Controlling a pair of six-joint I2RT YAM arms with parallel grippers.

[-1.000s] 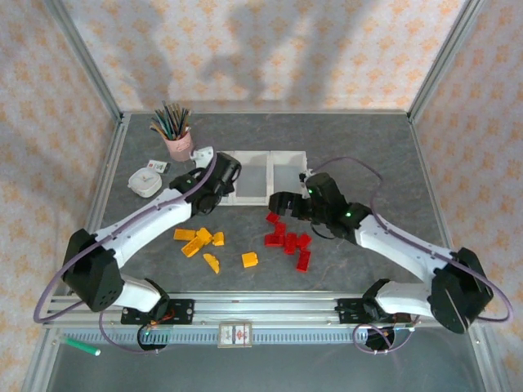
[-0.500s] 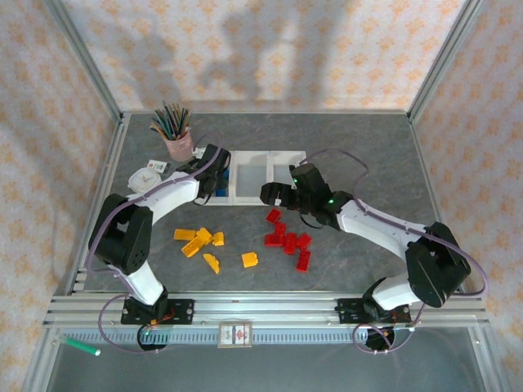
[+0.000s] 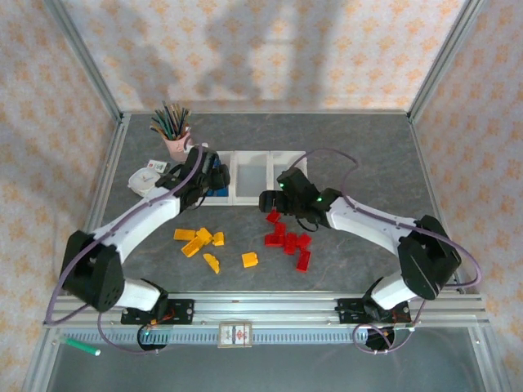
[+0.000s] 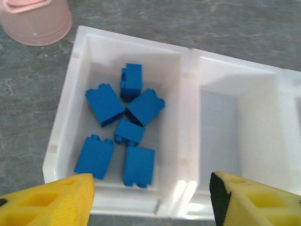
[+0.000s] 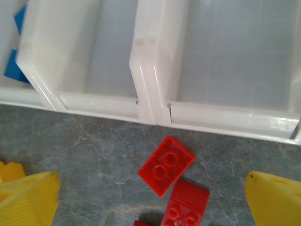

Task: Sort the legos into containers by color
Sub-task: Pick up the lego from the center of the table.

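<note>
Beside the pink cup [image 3: 176,145], my left claw [image 4: 150,201] hangs spread over blue legos [image 4: 123,125]; my right claw [image 5: 150,200] gapes above red legos [image 5: 166,165].

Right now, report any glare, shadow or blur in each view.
Top external: sharp, evenly lit, arm shadows on the back wall. Left wrist: blue bricks crisp, glare on the near rim of the left bin, yellow fingers soft. Right wrist: red brick sharp, bins slightly hazy.
</note>
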